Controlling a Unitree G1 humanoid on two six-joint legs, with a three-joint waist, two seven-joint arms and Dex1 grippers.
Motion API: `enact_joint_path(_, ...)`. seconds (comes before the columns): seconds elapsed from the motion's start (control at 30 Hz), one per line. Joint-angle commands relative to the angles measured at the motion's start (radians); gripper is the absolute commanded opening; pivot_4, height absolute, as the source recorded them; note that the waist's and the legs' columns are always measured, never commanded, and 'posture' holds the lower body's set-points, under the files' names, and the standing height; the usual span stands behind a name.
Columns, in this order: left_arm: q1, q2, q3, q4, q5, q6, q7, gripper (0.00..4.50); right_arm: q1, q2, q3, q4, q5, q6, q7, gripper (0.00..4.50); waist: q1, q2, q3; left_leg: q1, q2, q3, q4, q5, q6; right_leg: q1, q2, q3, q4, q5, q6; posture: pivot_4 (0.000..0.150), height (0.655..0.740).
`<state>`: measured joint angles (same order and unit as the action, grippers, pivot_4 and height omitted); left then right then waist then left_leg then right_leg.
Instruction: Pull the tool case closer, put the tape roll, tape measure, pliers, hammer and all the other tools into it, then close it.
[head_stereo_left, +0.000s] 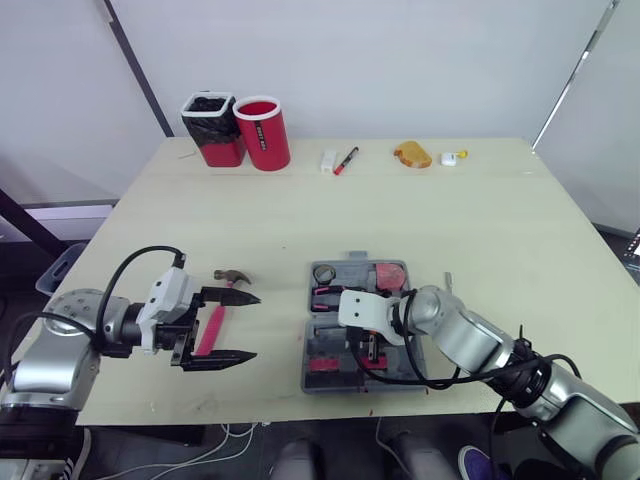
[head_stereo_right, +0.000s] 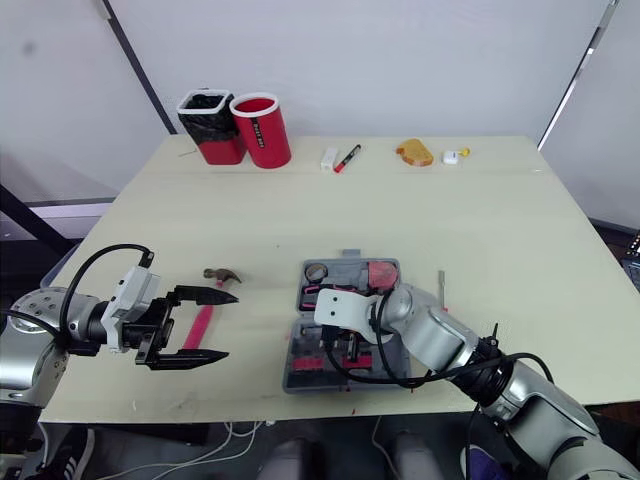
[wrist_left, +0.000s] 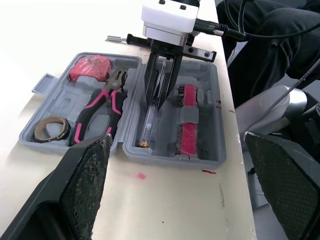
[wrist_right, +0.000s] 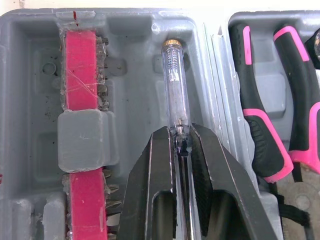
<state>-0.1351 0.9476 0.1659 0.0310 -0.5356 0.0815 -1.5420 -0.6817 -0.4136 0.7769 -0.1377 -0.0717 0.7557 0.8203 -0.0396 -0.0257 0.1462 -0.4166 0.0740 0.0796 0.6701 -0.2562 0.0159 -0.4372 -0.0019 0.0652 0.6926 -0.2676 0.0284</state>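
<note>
Tool case (head_stereo_left: 345, 265) lies open at the lower middle of the head view, close to the counter's (head_stereo_left: 480, 220) front edge, so the pull looks done. One half holds the tape roll (wrist_left: 60, 131), tape measure (wrist_left: 90, 67) and pliers (wrist_left: 95, 106); the other holds a red bit strip (wrist_right: 80, 70). The right claw (wrist_right: 181, 137) is clenched on a clear-handled screwdriver (wrist_right: 176, 85) lying in that second half.

Left to do: the hammer (head_stereo_left: 213, 325) at lower left, outside the case, its handle on the table below the wide-spread fingers of the left claw (head_stereo_left: 256, 326); a small metal piece (head_stereo_left: 446, 283) just right of the case; then the closing.

The right wrist view makes the grip on the shaft plain. From the head the claw's white housing covers it, but that view gives the hammer's place.
</note>
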Motion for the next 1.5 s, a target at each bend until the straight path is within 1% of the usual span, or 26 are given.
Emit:
enact_joint_path(0.03, -0.011, -0.002, 0.011, 0.000, -0.013, -0.014, -0.028, 4.50, 0.006, 0.012, -0.035, -0.007, -0.014, -0.036, -0.005, 0.13, 0.000, 0.000, 0.000, 0.000, 0.000, 0.000, 0.000, 0.000, 0.000, 0.000, 0.000, 0.000, 0.001, 0.000, 0.000, 0.150, 0.7400)
enact_joint_path(0.3, -0.008, -0.012, 0.010, 0.009, -0.009, -0.023, -0.032, 4.50, 0.019, 0.008, -0.045, 0.006, -0.037, -0.069, -0.001, 0.13, -0.001, 0.000, 0.000, 0.000, 0.000, 0.000, 0.000, 0.000, 0.000, 0.000, 0.000, 0.000, 0.001, 0.000, 0.000, 0.150, 0.7400)
enact_joint_path(0.43, -0.010, -0.014, 0.010, 0.015, -0.011, -0.025, -0.032, 4.50, 0.023, 0.012, -0.048, 0.007, -0.047, -0.081, -0.002, 1.81, -0.001, 0.000, 0.000, 0.000, 0.000, 0.000, 0.000, 0.000, 0.000, 0.000, 0.000, 0.000, 0.001, 0.000, 0.000, 0.150, 0.7400)
enact_joint_path(0.63, -0.015, -0.017, 0.008, 0.021, -0.011, -0.024, -0.033, 4.50, 0.030, 0.016, -0.062, 0.004, -0.058, -0.099, -0.005, 1.81, -0.001, 0.000, 0.000, 0.000, 0.000, 0.000, 0.000, 0.000, 0.000, 0.000, 0.000, 0.000, 0.001, 0.000, 0.000, 0.150, 0.7400)
enact_joint_path(0.73, -0.016, -0.020, 0.010, 0.021, -0.013, -0.024, -0.031, 4.50, 0.043, -0.003, -0.081, -0.027, -0.058, -0.097, 0.004, 1.81, 0.000, 0.000, 0.000, 0.000, 0.000, 0.000, 0.000, 0.000, 0.000, 0.000, 0.000, 0.000, 0.001, 0.000, 0.000, 0.150, 0.7400)
enact_joint_path(0.93, -0.023, -0.028, 0.008, 0.024, -0.010, -0.023, -0.027, 4.50, 0.078, 0.002, -0.156, -0.066, -0.004, -0.082, 0.011, 1.81, -0.001, 0.000, 0.000, 0.000, 0.000, 0.000, 0.000, 0.000, 0.000, 0.000, 0.000, 0.000, 0.001, 0.000, 0.000, 0.150, 0.7400)
enact_joint_path(0.97, -0.023, -0.030, 0.007, 0.024, -0.009, -0.024, -0.028, 4.50, 0.085, 0.007, -0.165, -0.065, 0.002, -0.087, 0.009, 1.59, 0.000, 0.000, 0.000, 0.000, 0.000, 0.000, 0.000, 0.000, 0.000, 0.000, 0.000, 0.000, 0.001, 0.000, 0.000, 0.150, 0.7400)
enact_joint_path(1.0, -0.022, -0.031, 0.006, 0.024, -0.008, -0.025, -0.028, 4.50, 0.090, 0.007, -0.166, -0.063, 0.002, -0.096, 0.009, 1.59, -0.001, 0.000, 0.000, 0.000, 0.000, 0.000, 0.000, 0.000, 0.000, 0.000, 0.000, 0.000, 0.001, 0.000, 0.000, 0.150, 0.7400)
enact_joint_path(1.03, -0.022, -0.033, 0.005, 0.025, -0.008, -0.026, -0.029, 4.50, 0.093, 0.008, -0.166, -0.060, 0.003, -0.104, 0.010, 1.34, 0.000, 0.000, 0.000, 0.000, 0.000, 0.000, 0.000, 0.000, 0.000, 0.000, 0.000, 0.000, 0.001, 0.000, 0.000, 0.150, 0.7400)
enact_joint_path(1.07, -0.023, -0.034, 0.005, 0.025, -0.009, -0.027, -0.030, 4.50, 0.095, 0.011, -0.165, -0.057, 0.002, -0.108, 0.008, 0.88, 0.000, 0.000, 0.000, 0.000, 0.000, 0.000, 0.000, 0.000, 0.000, 0.000, 0.000, 0.000, 0.001, 0.000, 0.000, 0.150, 0.7400)
enact_joint_path(1.1, -0.024, -0.035, 0.003, 0.025, -0.008, -0.027, -0.029, 4.50, 0.096, 0.014, -0.165, -0.051, 0.002, -0.113, 0.008, 0.66, 0.000, 0.000, 0.000, 0.000, 0.000, 0.000, 0.000, 0.000, 0.000, 0.000, 0.000, 0.000, 0.001, 0.000, 0.000, 0.150, 0.7400)
enact_joint_path(1.13, -0.027, -0.036, 0.002, 0.026, -0.007, -0.028, -0.028, 4.50, 0.098, 0.018, -0.166, -0.045, 0.003, -0.117, 0.007, 0.27, -0.001, 0.000, 0.000, 0.000, 0.000, 0.000, 0.000, 0.000, 0.000, 0.000, 0.000, 0.000, 0.001, 0.000, 0.000, 0.150, 0.7400)
enact_joint_path(1.17, -0.028, -0.037, 0.001, 0.027, -0.006, -0.029, -0.027, 4.50, 0.100, 0.021, -0.166, -0.039, 0.003, -0.121, 0.007, 0.05, -0.001, 0.000, 0.000, 0.000, 0.000, 0.000, 0.000, 0.000, 0.000, 0.000, 0.000, 0.000, 0.001, 0.000, 0.000, 0.150, 0.7400)
enact_joint_path(1.5, -0.026, -0.031, 0.005, 0.017, -0.005, -0.026, -0.010, 4.50, 0.122, 0.042, -0.152, 0.060, -0.017, -0.176, 0.001, 0.05, 0.000, 0.000, 0.000, 0.000, 0.000, 0.000, 0.000, 0.000, 0.000, 0.000, 0.000, 0.000, 0.001, 0.000, 0.000, 0.150, 0.7400)
